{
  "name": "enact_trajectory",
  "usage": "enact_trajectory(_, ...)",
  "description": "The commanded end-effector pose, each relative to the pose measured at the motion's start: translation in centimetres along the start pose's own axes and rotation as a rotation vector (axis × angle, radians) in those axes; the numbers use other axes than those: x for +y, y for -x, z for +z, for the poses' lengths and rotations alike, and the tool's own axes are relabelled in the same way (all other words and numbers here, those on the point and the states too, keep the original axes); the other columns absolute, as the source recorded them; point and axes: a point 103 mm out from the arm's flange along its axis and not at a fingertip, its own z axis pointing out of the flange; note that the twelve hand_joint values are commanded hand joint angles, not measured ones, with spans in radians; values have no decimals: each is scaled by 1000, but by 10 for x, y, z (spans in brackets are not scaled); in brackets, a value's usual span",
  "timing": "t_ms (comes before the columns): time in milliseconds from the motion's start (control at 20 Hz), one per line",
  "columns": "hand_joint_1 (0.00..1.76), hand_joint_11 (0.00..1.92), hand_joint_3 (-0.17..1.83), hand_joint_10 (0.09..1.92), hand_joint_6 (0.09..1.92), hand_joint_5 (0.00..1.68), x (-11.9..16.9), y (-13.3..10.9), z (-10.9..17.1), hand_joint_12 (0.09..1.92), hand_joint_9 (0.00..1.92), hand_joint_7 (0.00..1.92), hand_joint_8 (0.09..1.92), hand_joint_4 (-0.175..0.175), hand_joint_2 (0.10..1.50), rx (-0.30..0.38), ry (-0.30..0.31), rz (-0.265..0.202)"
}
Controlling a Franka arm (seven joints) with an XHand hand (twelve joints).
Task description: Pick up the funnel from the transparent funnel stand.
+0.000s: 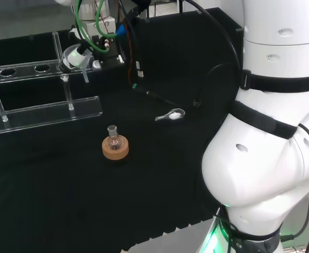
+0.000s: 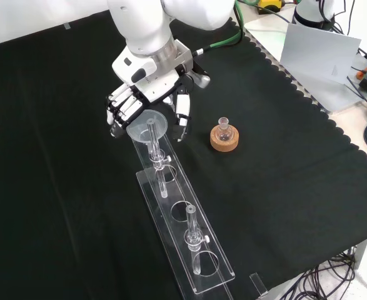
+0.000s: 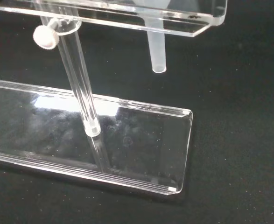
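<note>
In the front view's upper centre, the hand (image 2: 147, 103) hangs with fingers curled down on either side of the funnel (image 2: 147, 124), not plainly closed on it. The funnel sits in the end hole of the transparent funnel stand (image 2: 203, 280), its stem (image 3: 156, 51) hanging through the shelf. This looks like the grasping step; next, close and lift straight up. A flask on a cork ring (image 2: 224, 142) stands apart, right.

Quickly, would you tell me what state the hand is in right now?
Hand: fingers curled around the rim of the funnel, which sits in the transparent stand; shut on the funnel, not yet lifted.
</note>
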Motion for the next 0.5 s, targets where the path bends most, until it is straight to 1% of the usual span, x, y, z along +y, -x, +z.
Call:
enact_trajectory(50, 576, 0, 163, 761, 87, 245, -1, 3, 1, 966, 83, 315, 504, -27, 746, 2, 3, 2)
enact_trajectory(500, 599, 0, 209, 738, 87, 358, 2, 1, -2, 998, 157, 445, 522, -44, 731, -10, 23, 7)
